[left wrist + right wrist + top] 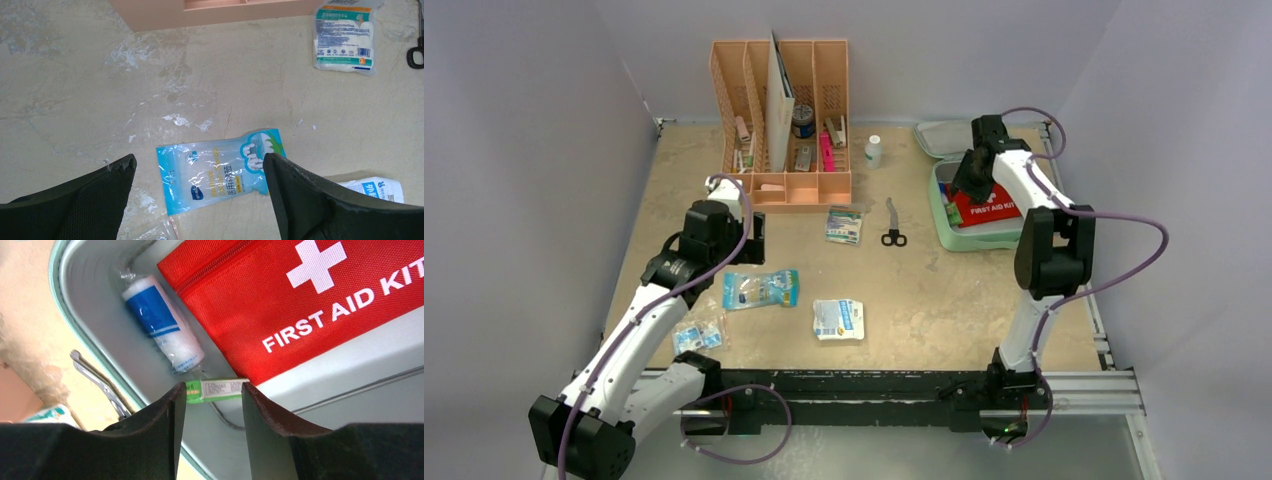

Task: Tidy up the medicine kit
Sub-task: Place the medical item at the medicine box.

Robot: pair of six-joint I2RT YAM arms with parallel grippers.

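The mint-green medicine kit (954, 240) lies open at the back right, its grey lining (85, 285) showing. Inside are a red first aid pouch (300, 305) and a blue-and-white bandage roll (162, 325). My right gripper (212, 390) reaches into the case, and its fingertips are closing on the two ends of a small green box (217, 388) just above the lining. My left gripper (199, 165) hangs open over the table. A blue cotton swab packet (215, 175) lies flat below and between its fingers, untouched.
A peach slotted organizer (784, 110) stands at the back. A white bottle (873, 151) is beside it. Scissors (892, 225), a gauze packet (845, 225), a white packet (838, 319) and a small clear bag (698, 335) lie on the table.
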